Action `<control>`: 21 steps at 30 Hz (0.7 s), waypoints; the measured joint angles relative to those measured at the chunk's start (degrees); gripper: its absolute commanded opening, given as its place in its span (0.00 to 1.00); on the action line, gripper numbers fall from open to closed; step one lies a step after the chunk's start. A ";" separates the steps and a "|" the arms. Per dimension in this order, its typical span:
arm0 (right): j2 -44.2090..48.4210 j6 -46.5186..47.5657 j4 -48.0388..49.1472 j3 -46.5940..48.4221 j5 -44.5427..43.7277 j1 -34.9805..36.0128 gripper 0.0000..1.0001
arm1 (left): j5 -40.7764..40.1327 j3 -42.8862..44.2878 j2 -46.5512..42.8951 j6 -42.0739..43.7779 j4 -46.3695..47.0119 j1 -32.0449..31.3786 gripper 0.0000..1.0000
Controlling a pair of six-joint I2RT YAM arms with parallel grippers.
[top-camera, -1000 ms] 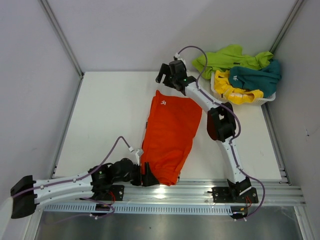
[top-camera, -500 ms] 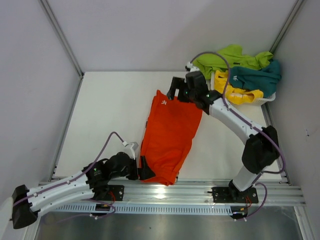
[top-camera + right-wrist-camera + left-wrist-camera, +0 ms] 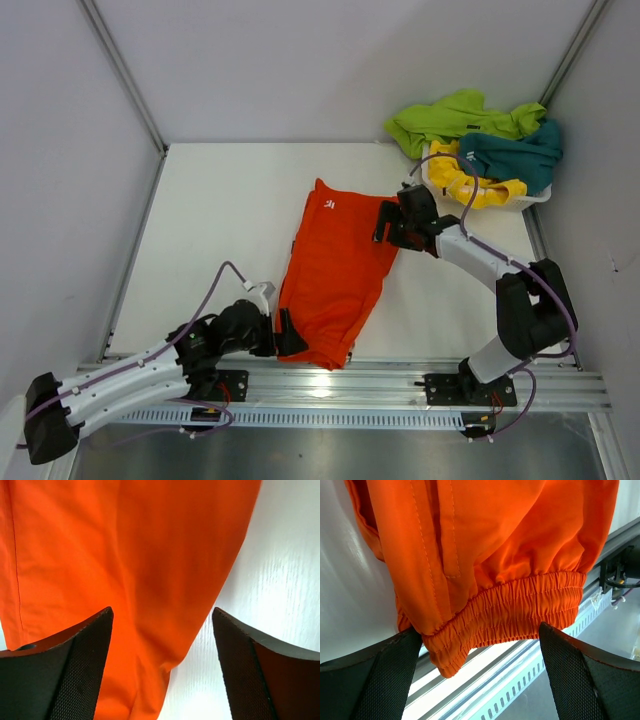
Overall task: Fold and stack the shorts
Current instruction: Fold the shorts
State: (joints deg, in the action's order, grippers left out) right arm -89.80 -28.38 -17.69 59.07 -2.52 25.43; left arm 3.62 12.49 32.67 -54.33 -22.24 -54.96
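Observation:
The orange shorts (image 3: 340,270) lie flat on the white table, folded lengthwise, white logo at the far end. Their elastic waistband (image 3: 520,605) hangs over the near table edge. My left gripper (image 3: 290,335) is open at the near left corner, and in the left wrist view (image 3: 480,635) its jaws straddle the waistband. My right gripper (image 3: 385,225) is open at the far right edge of the shorts; in the right wrist view (image 3: 161,612) the fabric edge (image 3: 125,545) lies between the jaws. Neither gripper holds anything.
A white basket (image 3: 535,198) stands at the far right corner with yellow shorts (image 3: 470,185), teal shorts (image 3: 515,155) and lime green shorts (image 3: 455,115) heaped in and over it. An aluminium rail (image 3: 400,375) runs along the near table edge.
My right arm has swung from the far end of the orange shorts down to their far right edge. My left gripper has shifted slightly left along the near corner.

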 measured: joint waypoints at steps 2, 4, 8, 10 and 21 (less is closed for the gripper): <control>-1.09 0.15 1.49 0.48 0.63 -1.81 0.74 | -0.33 0.00 0.63 0.22 0.17 0.28 0.99; -3.15 0.31 2.64 1.49 1.49 -3.13 0.73 | -0.33 0.02 2.23 0.46 1.09 1.11 0.99; -9.33 1.05 2.97 5.99 1.99 -3.82 0.71 | 0.13 1.25 8.00 1.73 4.55 4.22 0.98; -12.20 1.27 3.13 8.09 2.12 -3.89 0.64 | 0.94 1.64 10.71 2.67 6.91 6.93 0.97; -15.28 0.63 5.38 3.89 2.36 -3.89 0.23 | 3.50 7.78 23.30 12.41 10.64 24.28 0.97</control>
State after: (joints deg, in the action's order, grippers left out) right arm -105.08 -27.75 -12.32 62.96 -0.16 21.54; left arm 7.11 20.27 55.96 -41.91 -11.60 -30.68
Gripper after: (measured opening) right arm 0.250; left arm 0.970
